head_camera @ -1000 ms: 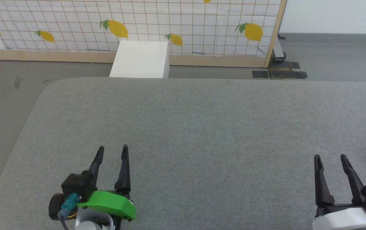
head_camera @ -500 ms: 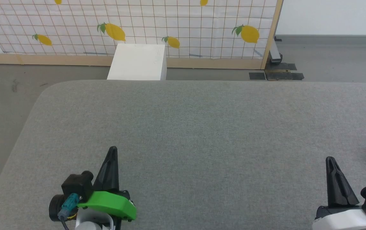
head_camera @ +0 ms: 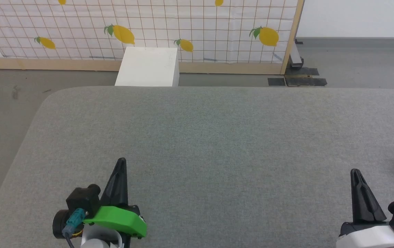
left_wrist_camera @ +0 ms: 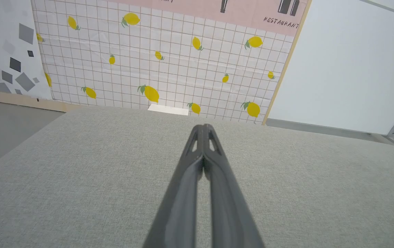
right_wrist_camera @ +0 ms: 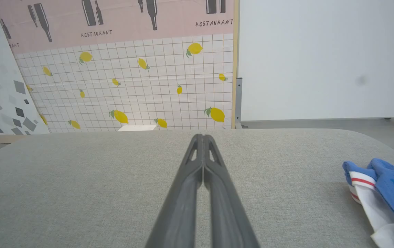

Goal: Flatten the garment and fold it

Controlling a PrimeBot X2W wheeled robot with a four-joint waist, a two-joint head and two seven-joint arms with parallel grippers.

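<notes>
A: What is changing over the table (head_camera: 217, 137)?
B: The left gripper (head_camera: 121, 161) and right gripper (head_camera: 355, 171), spread a second ago, are now holding their fingers (left_wrist_camera: 184, 199) pressed shut on nothing.
A: And the garment (right_wrist_camera: 391, 187)?
B: It is lying crumpled at the table's right edge, near the right gripper, untouched. I judge that flattening is not yet starting and that the fingers are needing to reopen.

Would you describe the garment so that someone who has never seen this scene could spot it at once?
Find the wide grey table and follow it toward the robot's right, past the shut right gripper. There lies the garment, a crumpled heap near the table's edge. Its bright blue cloth and white part with red stripes set it apart from the plain grey around it.
</notes>
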